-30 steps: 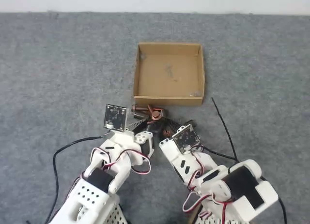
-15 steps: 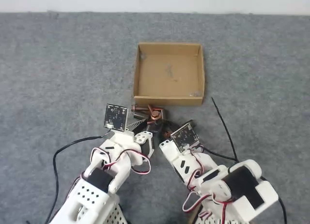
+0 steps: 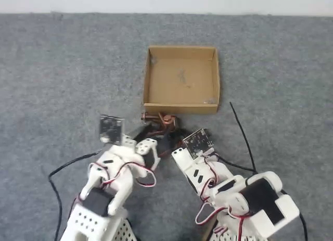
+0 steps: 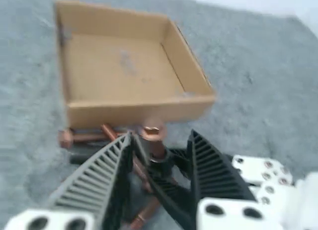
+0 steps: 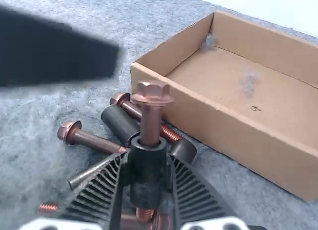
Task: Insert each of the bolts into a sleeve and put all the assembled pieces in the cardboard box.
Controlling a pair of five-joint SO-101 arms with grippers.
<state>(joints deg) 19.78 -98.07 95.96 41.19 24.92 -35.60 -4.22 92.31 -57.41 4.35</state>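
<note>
The box sits on the carpet beyond both arms. Just before its near wall lie loose bolts and a sleeve, close together (some touching). On the near side of that heap the right gripper clasps a second sleeve upright, a bolt standing in it. The left gripper, jaws apart, is just to its left.

Legible text, labels, numbers, signs: none. The cardboard box carries a small dark mark on its floor, too small to read; markings on the wrist camera boards are likewise unreadable
</note>
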